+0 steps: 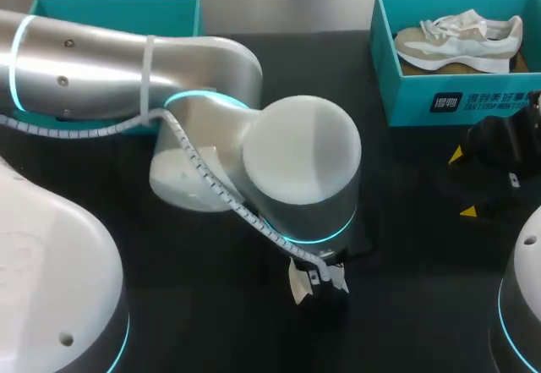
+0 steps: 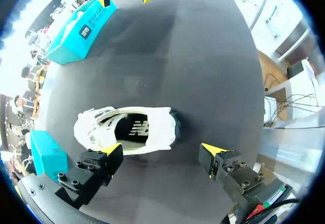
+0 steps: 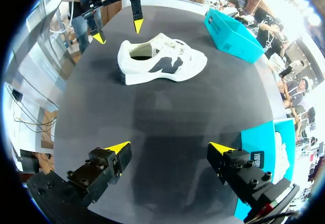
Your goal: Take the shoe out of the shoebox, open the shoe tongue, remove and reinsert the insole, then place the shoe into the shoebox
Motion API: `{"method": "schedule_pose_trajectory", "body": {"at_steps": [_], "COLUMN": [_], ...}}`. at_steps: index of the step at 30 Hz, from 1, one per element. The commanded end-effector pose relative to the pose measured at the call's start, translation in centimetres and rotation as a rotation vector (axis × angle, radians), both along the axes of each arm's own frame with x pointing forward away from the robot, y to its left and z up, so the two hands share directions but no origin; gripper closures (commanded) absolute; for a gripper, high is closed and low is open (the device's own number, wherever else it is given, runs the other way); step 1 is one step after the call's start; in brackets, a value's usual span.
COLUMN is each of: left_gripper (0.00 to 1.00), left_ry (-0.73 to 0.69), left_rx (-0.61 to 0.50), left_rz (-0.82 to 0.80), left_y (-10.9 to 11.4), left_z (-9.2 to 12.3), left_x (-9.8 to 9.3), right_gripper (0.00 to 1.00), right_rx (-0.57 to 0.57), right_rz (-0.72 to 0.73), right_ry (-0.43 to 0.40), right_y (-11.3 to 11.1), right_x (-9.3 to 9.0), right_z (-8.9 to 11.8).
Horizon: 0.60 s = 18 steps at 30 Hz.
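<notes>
A white shoe [image 2: 127, 130] with a dark logo [image 3: 162, 61] lies on its sole on the black table, out of any box. My left gripper [image 2: 162, 148] hangs open just above it, one yellow tip over the shoe's side near the middle, the other beside the shoe over bare table. In the head view my left wrist hides most of the shoe [image 1: 297, 284]. My right gripper [image 3: 170, 148] is open and holds nothing, well away from the shoe, close to the front of a teal shoebox [image 1: 439, 94]. The right gripper [image 1: 462, 183] shows two yellow tips there.
The right teal shoebox [image 3: 254, 155] holds a second white-and-tan shoe [image 1: 456, 41]. Another teal box [image 1: 118, 9] stands at the back left, partly behind my left arm; this box [image 3: 233, 31] is open-topped.
</notes>
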<state>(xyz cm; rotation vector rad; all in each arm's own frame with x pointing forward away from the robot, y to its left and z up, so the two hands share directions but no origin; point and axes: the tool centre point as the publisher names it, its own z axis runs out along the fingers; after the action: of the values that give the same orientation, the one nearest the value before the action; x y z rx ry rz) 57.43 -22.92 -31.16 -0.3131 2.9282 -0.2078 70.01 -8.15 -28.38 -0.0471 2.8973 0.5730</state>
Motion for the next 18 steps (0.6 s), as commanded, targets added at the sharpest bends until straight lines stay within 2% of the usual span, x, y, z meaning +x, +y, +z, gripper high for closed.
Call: {"method": "schedule_pose_trajectory", "body": {"at_steps": [1, 12, 18], "left_gripper": [0.00, 0.00, 0.00], "left_ry": [0.010, 0.092, 0.130], "left_rx": [-0.023, -0.065, -0.064], "left_rz": [0.001, 0.030, 0.027], "left_y": [-0.2, -1.4, -2.1], "left_z": [-2.0, -4.8, -5.8], "left_x": [0.2, 1.6, 1.8], "right_gripper": [0.00, 0.00, 0.00], "right_rx": [-0.004, -0.004, -0.004], "right_rz": [-0.002, -0.002, -0.002], "right_ry": [-0.001, -0.001, -0.001], "right_y": [0.1, 0.1, 0.1], "right_x": [-0.1, -0.1, -0.1], "right_z": [-0.1, -0.1, -0.1]}}
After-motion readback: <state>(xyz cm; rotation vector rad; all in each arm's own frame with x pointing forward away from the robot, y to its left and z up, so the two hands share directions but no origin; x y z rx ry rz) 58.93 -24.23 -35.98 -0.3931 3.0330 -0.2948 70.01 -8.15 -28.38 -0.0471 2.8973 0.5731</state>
